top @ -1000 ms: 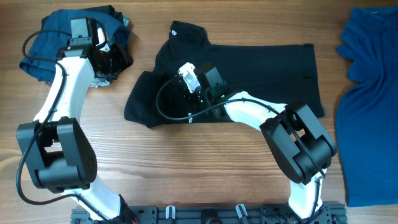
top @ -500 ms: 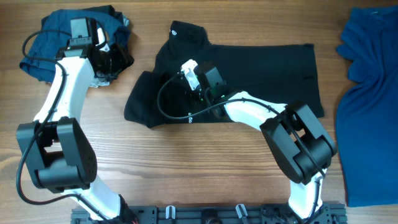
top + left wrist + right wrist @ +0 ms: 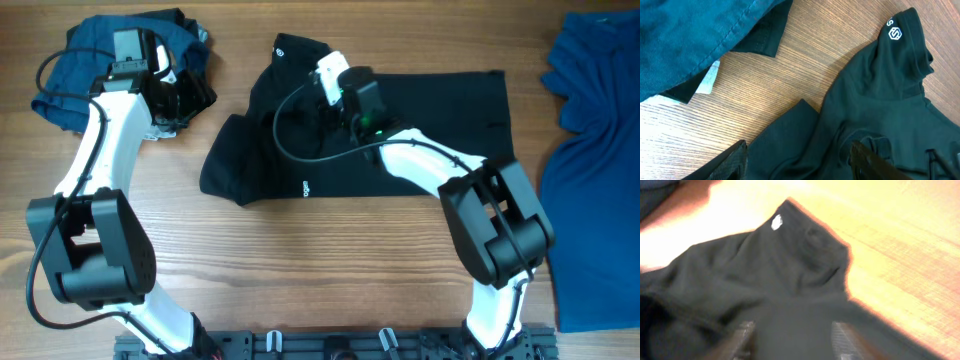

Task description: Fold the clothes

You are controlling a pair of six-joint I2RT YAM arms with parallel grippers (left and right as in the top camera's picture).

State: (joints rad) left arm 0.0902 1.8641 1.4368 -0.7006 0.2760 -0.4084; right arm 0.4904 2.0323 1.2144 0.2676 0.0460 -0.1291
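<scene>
1. The black shirt (image 3: 430, 120) lies spread near the middle of the wooden table (image 3: 300, 260).
2. The right gripper (image 3: 795, 337) is over the shirt near its collar (image 3: 790, 225). Its fingers are wide apart and hold nothing. This view is blurred.
3. The left gripper (image 3: 800, 160) is also spread wide and empty, beside the shirt's sleeve and above the edge of a dark blue heap (image 3: 70, 70).
4. A royal blue garment (image 3: 590, 150) lies well apart, at the right edge.
</scene>
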